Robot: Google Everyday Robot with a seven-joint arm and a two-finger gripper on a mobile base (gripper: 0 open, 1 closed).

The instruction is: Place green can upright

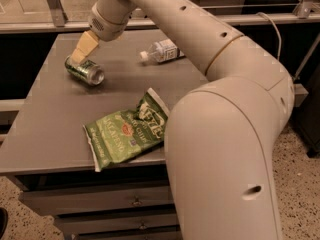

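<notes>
On the back-left part of the grey table (45, 134), the green can (85, 70) lies on its side, silver end toward the camera. The gripper (79, 55) sits at its far end, contact unclear; how far open, cannot tell. A chip bag (127, 134) lies front-centre, and a clear bottle (161, 51) lies at the back.

Tan jaws at the green can (85, 71), dark-patterned with silver ends; grey table (45, 129).
</notes>
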